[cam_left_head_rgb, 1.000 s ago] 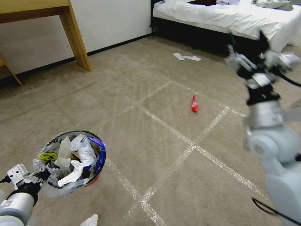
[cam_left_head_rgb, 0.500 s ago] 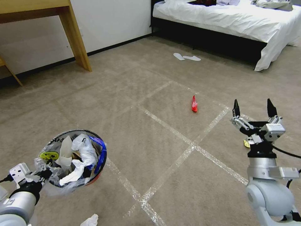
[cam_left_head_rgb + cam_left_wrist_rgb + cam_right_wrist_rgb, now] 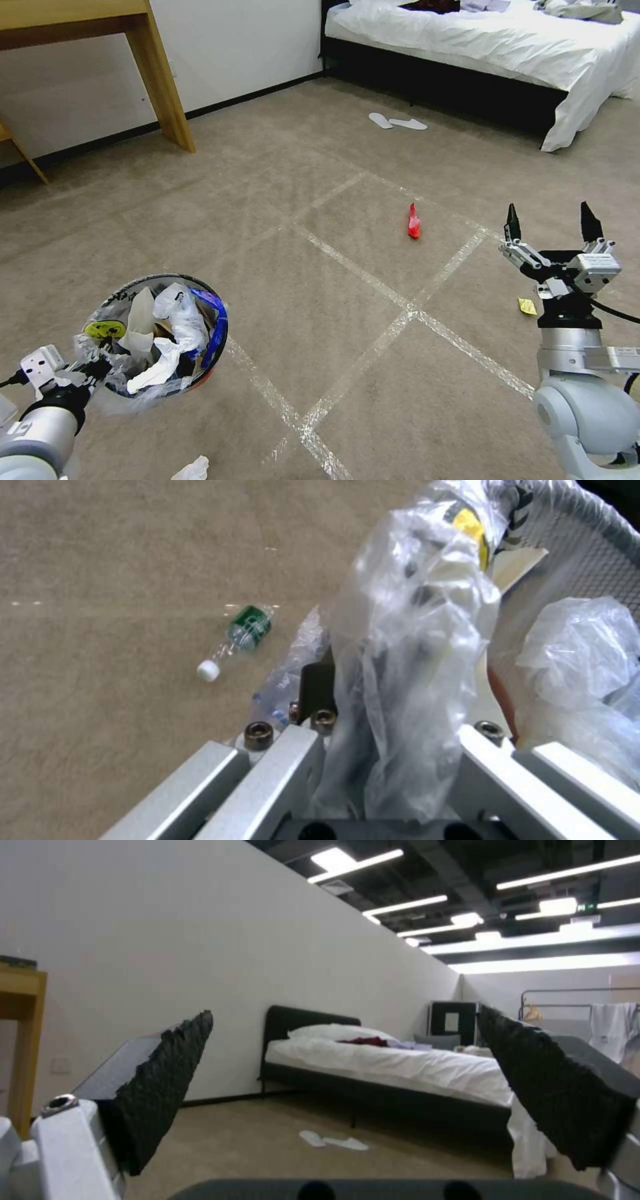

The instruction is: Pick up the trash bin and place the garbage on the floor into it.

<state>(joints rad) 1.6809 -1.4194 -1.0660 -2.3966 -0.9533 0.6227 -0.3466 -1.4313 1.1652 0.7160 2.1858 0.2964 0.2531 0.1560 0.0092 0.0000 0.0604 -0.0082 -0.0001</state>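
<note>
Bin (image 3: 160,337) in left pincer (image 3: 93,369)

head: high, down at carpet (image 3: 373,200) | right wrist: level, perhaps bedward

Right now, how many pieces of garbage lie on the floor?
4: red wrapper mid-floor, yellow wrapper by the right tool, tissue nearest the robot, plastic bottle beside the trash bin. More may be hidden.
</note>
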